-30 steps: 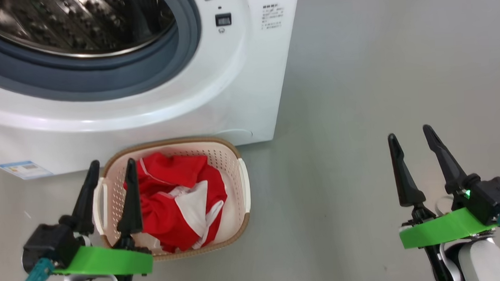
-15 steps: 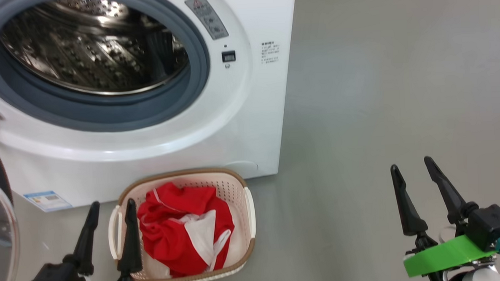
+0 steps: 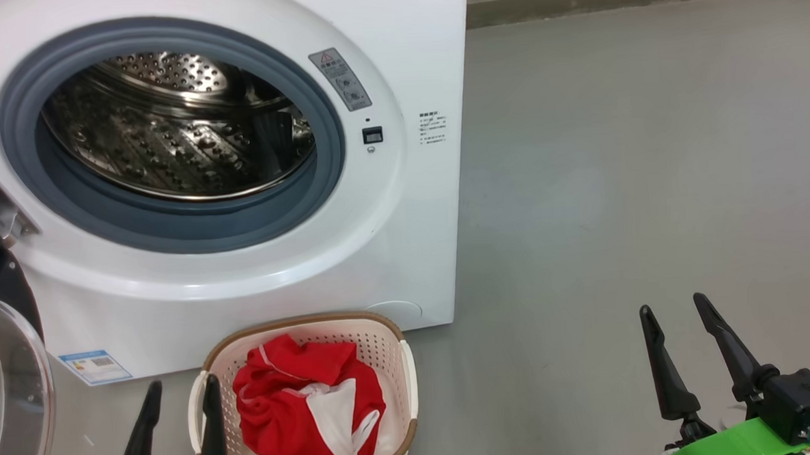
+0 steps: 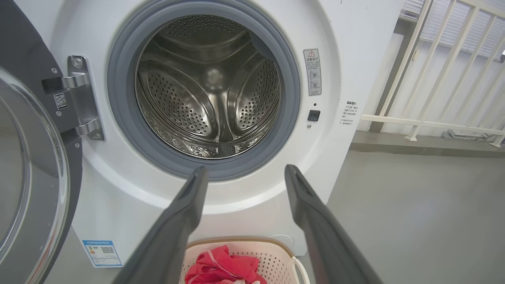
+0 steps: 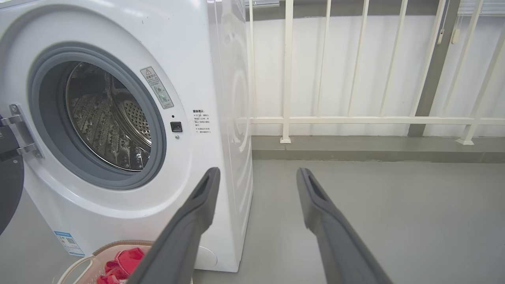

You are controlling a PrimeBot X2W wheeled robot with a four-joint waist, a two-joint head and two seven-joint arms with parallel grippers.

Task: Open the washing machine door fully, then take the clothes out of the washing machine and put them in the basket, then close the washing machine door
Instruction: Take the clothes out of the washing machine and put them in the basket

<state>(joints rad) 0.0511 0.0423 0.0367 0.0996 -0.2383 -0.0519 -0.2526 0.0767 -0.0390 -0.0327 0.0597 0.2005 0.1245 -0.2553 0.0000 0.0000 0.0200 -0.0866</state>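
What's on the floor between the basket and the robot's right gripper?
In the head view, bare grey floor lies between the basket and the right gripper.

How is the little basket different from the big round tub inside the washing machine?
The basket is cream plastic with a brown rim; the tub is shiny steel. The basket holds the red-and-white clothes; the tub looks empty. The basket opens upward on the floor; the tub opens toward the front. Both are dotted with little holes.
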